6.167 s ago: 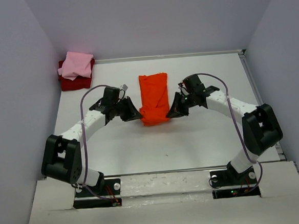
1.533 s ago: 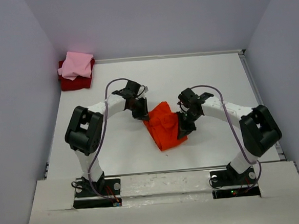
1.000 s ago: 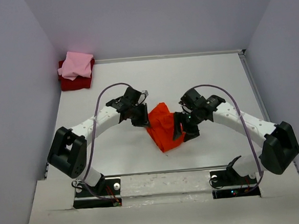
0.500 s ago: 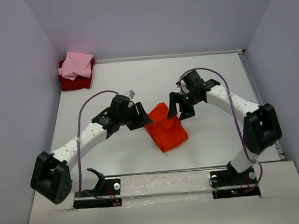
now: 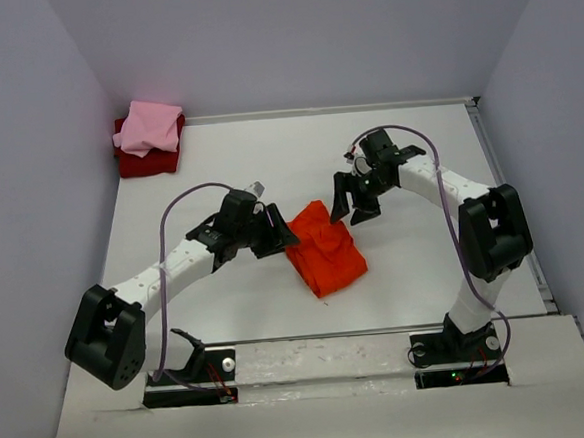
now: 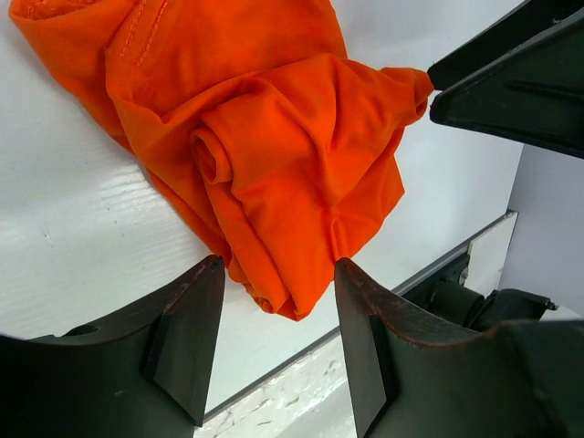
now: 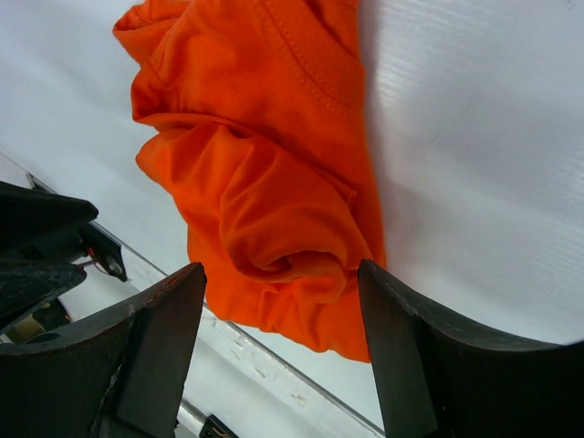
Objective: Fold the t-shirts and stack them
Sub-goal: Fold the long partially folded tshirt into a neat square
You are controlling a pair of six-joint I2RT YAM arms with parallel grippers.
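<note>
While the orange t-shirt (image 5: 325, 255) sits bunched on the table (image 5: 415, 260), left hand (image 5: 285, 229) spread apart beside it, right hand (image 5: 351, 207) same, both empty, pink t-shirt (image 5: 150, 127) atop dark red t-shirt (image 5: 146, 165)

Soft, matt, creased cloth t-shirt (image 6: 274, 164) on a smooth, faintly grained table (image 6: 73, 246).

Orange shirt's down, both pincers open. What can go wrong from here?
1. The orange t-shirt lies bunched, not flat; a regrasp by the left pincer or right pincer may catch only the top layer and undo the fold.
2. The pink t-shirt sits askew on the dark red t-shirt; a lumpy bundle may slide off that stack.
</note>
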